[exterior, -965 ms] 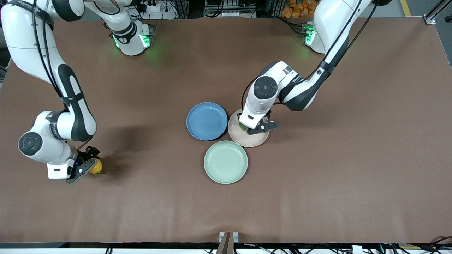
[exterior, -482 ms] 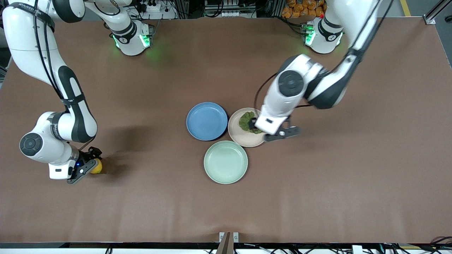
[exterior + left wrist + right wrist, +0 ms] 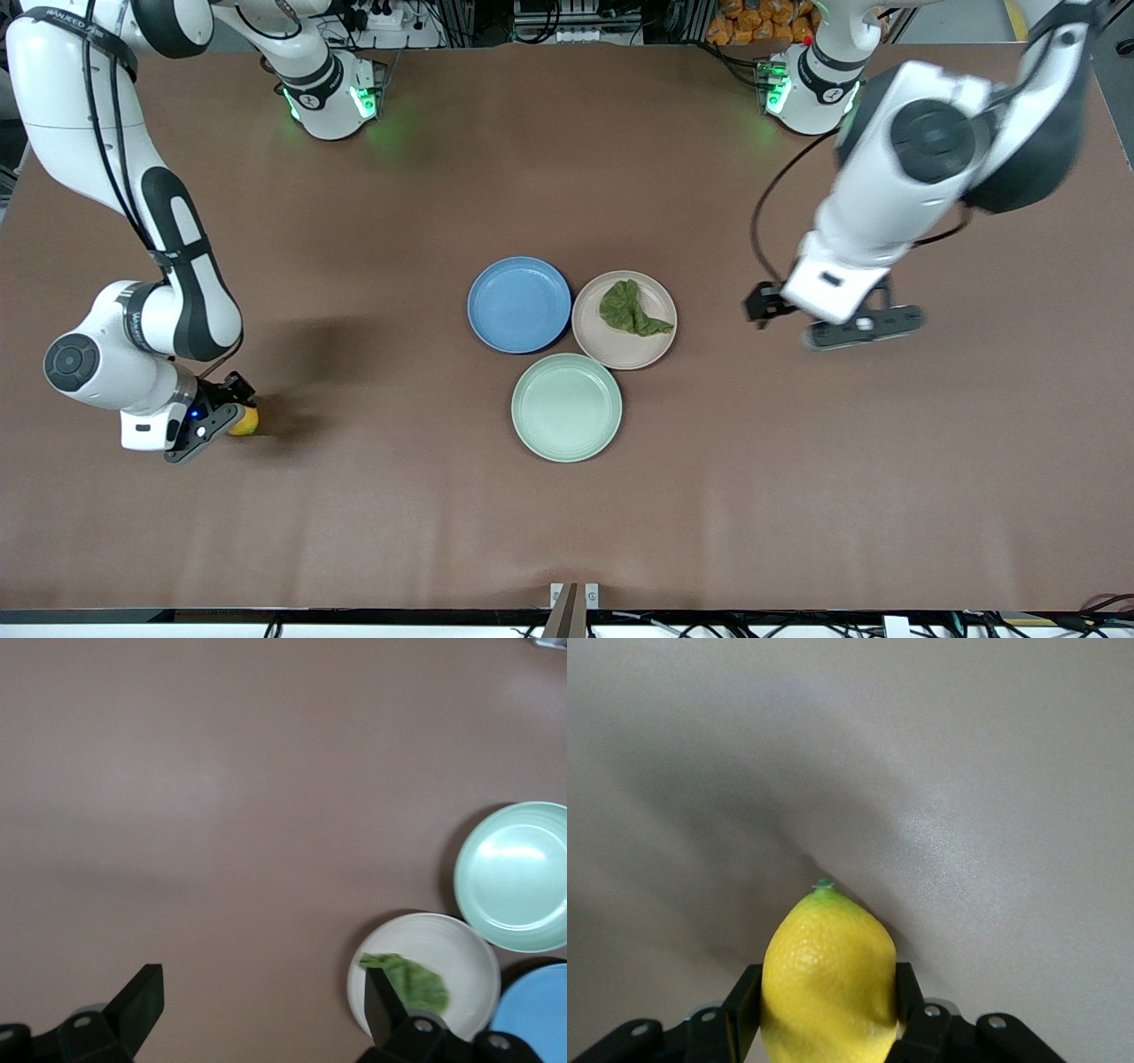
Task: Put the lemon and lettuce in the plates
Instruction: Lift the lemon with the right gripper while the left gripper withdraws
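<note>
Left gripper [image 3: 819,321] withdrew, jaws wide (lettuce [image 3: 630,309] plated); right gripper [image 3: 824,1014] clamps lemon [image 3: 827,979].

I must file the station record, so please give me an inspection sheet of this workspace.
Surface: brown table, bare apart from the items below.
Job's things: lettuce lies in the beige-pink plate; blue plate empty; lemon on the table toward the right arm's end.
Clutter: mint-green plate, empty.
Grippers: left gripper open, empty, above bare table; right gripper shut on the lemon.
Cables: black cable looping by the left arm.
Surroundings: equipment past the table's edge by the bases.
</note>
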Available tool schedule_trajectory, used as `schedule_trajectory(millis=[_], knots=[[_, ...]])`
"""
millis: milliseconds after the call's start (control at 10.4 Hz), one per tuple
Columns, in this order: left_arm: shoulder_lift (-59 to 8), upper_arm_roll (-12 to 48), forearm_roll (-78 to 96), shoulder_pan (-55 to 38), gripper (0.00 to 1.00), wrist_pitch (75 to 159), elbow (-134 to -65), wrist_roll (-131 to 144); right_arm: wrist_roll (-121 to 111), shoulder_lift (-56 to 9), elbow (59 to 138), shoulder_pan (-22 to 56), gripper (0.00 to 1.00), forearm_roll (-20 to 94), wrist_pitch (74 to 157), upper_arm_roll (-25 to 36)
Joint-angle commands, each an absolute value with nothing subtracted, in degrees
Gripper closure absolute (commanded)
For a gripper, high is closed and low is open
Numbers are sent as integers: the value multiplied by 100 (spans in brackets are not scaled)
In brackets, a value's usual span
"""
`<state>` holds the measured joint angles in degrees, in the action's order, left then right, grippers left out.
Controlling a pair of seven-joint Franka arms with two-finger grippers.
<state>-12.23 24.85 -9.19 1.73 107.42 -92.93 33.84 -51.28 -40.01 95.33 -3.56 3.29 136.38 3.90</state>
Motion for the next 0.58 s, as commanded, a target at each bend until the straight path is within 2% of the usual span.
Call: schedule_trajectory(millis=[0,193,386,482], knots=[[-696,2522,-914,491,0,10390,-9404,3103,-4775,-4026,9439,-361,100,439,13475,343],[-397,2488,-888,633,0,10074,-9396,2867,-4256,-3842,9483,-352,100,457,12957,334],[-378,1587,-818,65,0,9574,-8968,2315,-3834,-3552,9772,-247,100,519,12938,334],[-404,1452,-809,44,0,9423,-8791,2033,-3623,-3412,9869,-150,100,519,12885,334]])
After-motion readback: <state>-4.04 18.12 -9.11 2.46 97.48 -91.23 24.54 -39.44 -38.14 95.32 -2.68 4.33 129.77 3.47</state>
